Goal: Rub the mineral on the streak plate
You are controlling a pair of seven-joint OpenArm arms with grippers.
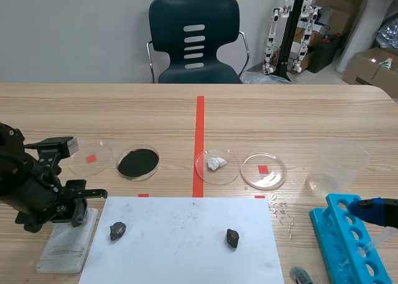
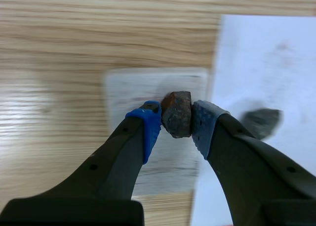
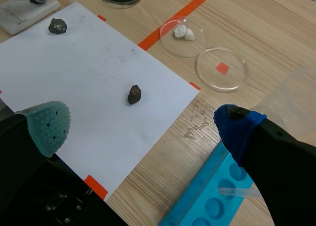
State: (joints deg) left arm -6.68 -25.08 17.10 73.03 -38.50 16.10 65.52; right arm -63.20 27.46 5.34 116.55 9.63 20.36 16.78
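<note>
Left wrist view: gripped mineral (image 2: pixel 176 114) hides part of streak plate (image 2: pixel 133 87) (blurred).

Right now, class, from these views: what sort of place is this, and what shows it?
Probably a science lab, set for streak testing: a glass petri dish, a blue test-tube rack, a clear beaker, and the left gripper shut on a mineral above a white streak plate.
</note>
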